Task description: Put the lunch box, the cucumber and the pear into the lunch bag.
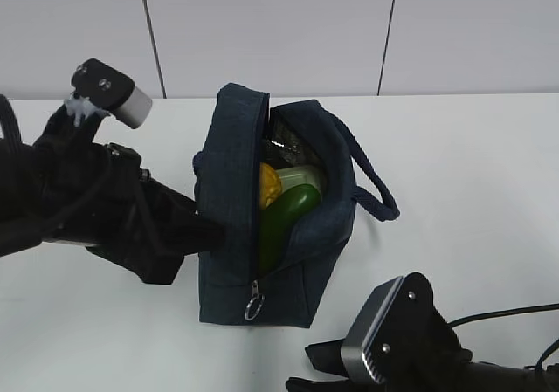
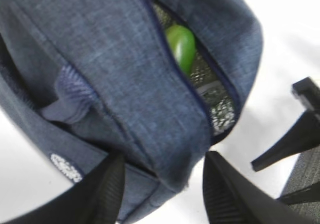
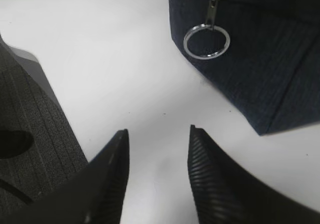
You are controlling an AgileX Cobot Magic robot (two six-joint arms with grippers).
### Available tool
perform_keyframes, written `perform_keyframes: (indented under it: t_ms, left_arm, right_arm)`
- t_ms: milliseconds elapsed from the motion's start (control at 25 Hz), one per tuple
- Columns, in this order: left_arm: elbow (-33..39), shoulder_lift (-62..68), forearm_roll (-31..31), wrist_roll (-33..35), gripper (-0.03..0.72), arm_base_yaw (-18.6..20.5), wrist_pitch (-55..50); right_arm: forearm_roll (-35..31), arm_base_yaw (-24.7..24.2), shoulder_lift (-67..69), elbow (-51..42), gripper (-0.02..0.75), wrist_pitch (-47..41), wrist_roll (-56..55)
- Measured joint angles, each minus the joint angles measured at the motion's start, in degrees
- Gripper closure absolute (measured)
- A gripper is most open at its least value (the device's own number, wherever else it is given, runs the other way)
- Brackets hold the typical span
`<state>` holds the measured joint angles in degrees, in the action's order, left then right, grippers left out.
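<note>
While the lunch bag (image 1: 236, 226) stands upright near the middle of the white table (image 1: 472, 147), its top zipper gapes open and all three items sit inside it: the cucumber (image 1: 284, 222) leans nearest the opening, the yellow pear (image 1: 269, 185) sits just behind it on the left, and the pale green lid of the lunch box (image 1: 301, 178) shows behind them on the far side. My left claw (image 2: 160, 184) has its fingers (image 2: 102, 194) on either side of a fold of the bag's navy fabric at the left wall; from my left wrist camera the cloth fills the gap between them, though I cannot tell for sure whether they pinch it tight or merely straddle it. Through that same camera I see the cucumber's green end (image 2: 181, 45) peeking out of the open slit beside the silvery lining. My right claw (image 3: 157, 174) hovers over bare table at the near right, fingers apart with nothing between them, a little short of the bag's near corner. The silver ring pull (image 3: 206, 41) hangs from the zipper at the bag's near end, and the padded loop handle (image 1: 376, 187) droops to the right of the bag.
</note>
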<state>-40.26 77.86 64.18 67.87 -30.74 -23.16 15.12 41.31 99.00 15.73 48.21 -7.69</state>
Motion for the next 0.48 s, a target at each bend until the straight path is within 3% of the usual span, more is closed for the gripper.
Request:
perform_keyframes:
  t_ms: [280,480]
  left_arm:
    - [0.0,-1.9,0.7,0.0,0.377,0.0,0.3]
    - [0.0,0.2,5.1,0.0,0.377,0.0,0.1]
  right_arm:
    - [0.0,0.0,0.1,0.0,0.42,1.1,0.0]
    - [-0.1,0.0,0.1,0.0,0.42,1.4,0.1]
